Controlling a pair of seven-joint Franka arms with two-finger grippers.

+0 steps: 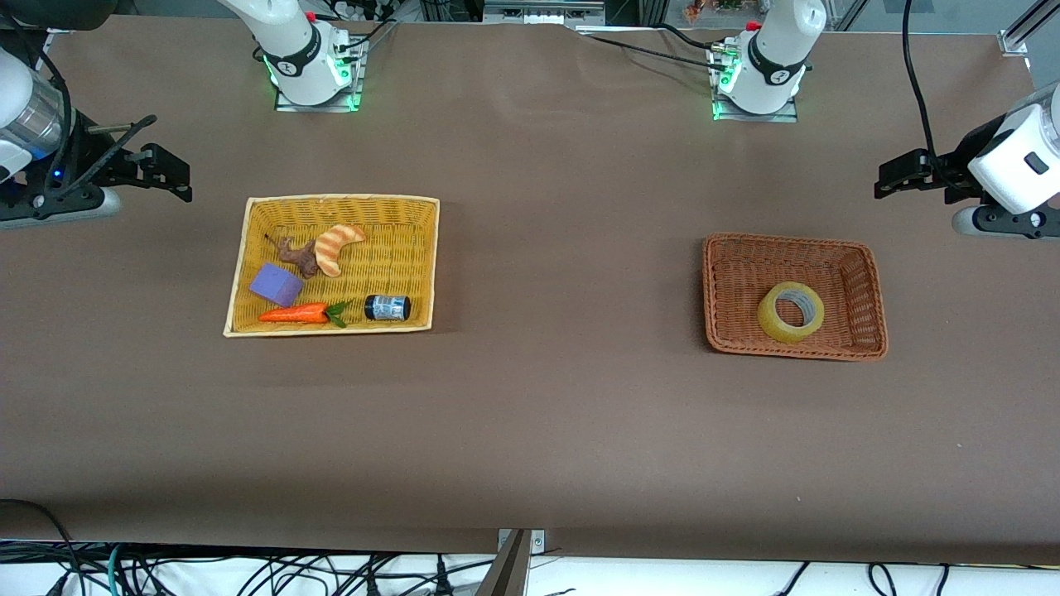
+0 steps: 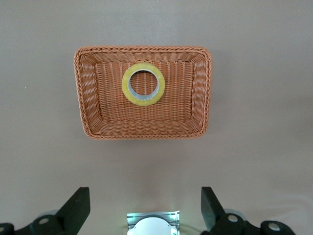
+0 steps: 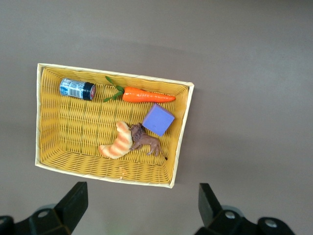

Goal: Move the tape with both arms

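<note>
The tape, a yellowish ring with a wide hollow centre, lies flat in a brown wicker basket toward the left arm's end of the table. The left wrist view shows the tape in that basket from above. My left gripper hangs open and empty above the table at the left arm's end, apart from the basket; its own view shows it with jaws wide apart. My right gripper hangs open and empty at the right arm's end; its own view shows it the same way.
A yellow wicker basket toward the right arm's end, also in the right wrist view, holds a purple block, a toy carrot, a striped croissant, a brown toy animal and a small dark jar.
</note>
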